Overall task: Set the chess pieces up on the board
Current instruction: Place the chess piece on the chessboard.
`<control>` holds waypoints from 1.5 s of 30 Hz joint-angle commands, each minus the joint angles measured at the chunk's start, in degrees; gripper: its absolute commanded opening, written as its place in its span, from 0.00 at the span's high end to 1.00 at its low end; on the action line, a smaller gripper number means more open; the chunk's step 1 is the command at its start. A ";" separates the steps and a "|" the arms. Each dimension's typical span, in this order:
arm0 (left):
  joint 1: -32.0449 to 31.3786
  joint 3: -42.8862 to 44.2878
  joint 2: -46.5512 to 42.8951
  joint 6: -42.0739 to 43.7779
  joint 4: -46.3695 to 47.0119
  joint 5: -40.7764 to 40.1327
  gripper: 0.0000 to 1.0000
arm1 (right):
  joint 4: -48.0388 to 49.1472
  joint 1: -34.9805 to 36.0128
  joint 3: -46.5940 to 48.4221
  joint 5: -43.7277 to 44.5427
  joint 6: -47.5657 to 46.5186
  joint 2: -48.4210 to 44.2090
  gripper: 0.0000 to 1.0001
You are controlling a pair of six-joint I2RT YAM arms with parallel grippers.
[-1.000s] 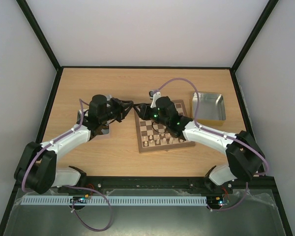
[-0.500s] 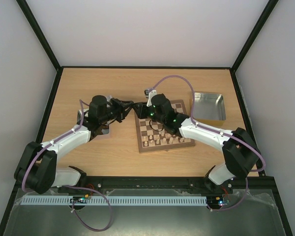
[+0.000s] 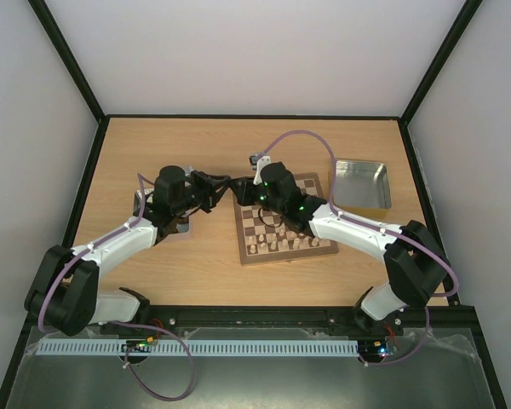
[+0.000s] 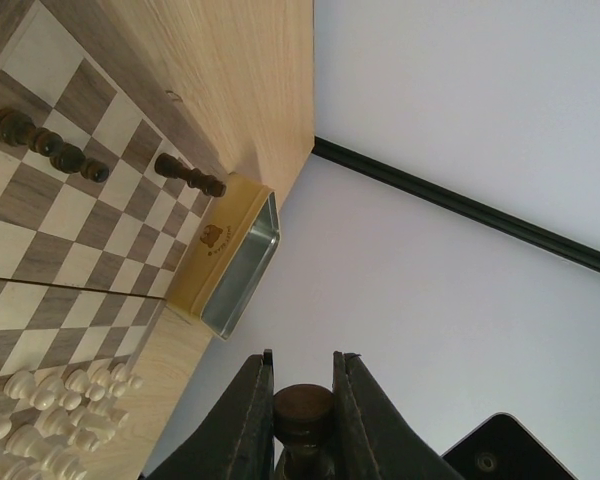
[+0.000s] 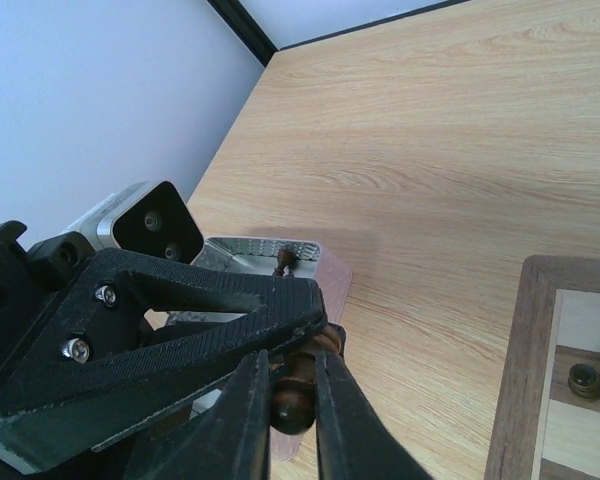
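Only the wrist views reveal it: left gripper point(image 4: 302, 375) and right gripper point(image 5: 291, 378) both clamp one dark chess piece point(image 5: 292, 405); overhead hides it.

Dark piece point(image 4: 302, 415) lower part cut off at bottom edge; board point(image 5: 525, 400) cropped right.

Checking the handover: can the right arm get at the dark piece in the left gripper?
Likely yes: the right gripper straddles the dark piece held by the left gripper, with nothing between them. Clamped or not, can't tell.

Pale walls point(image 3: 255, 51) enclose a light wooden table point(image 3: 153, 145)
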 commanded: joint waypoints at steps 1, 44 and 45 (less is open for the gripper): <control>-0.39 -0.78 -0.18 -0.54 2.45 1.95 0.86 | -1.54 0.20 1.66 1.41 -0.34 1.17 0.84; 4.71 12.51 -13.51 72.17 -46.68 -19.19 0.30 | -47.41 -6.79 17.40 15.94 -11.90 14.05 0.98; 4.67 12.82 -13.67 73.79 -47.27 -19.39 0.29 | -47.46 -6.75 18.34 15.87 -11.84 15.40 0.98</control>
